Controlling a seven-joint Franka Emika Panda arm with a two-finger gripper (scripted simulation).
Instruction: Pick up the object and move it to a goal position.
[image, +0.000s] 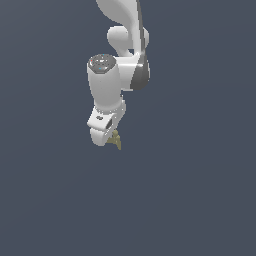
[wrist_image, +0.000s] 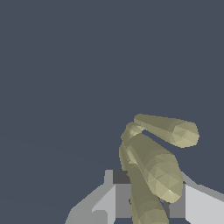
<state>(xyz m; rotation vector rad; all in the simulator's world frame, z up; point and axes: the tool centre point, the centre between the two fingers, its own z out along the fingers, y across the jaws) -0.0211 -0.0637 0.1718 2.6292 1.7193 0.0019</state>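
Object (image: 116, 139): olive-yellow, faceted, made of several elongated lobes joined at one end; I log it at the gripper (image: 111, 140), clamped between the fingers and jutting out past their tips. On my wrist feed the object (wrist_image: 153, 164) fills the space between the two pale grey fingers (wrist_image: 103, 203), one lobe running down between them, another pointing toward the camera, and a third splaying off to the side. Contact reads as a firm pinch on the lowest lobe; the jaws are drawn in against it from both sides.

Gripper: white, pointing downward, tilted slightly toward the exterior view's right. Holding the object, as noted.

Arm (image: 117, 75): white links with a dark grey joint band, rising directly above the gripper and leaving the exterior view at its upper edge. A round cap with small markings sits on the joint housing above the gripper.

Surroundings: plain slate-blue background on all sides of the gripper; I cannot tell whether the gripper is near any surface.
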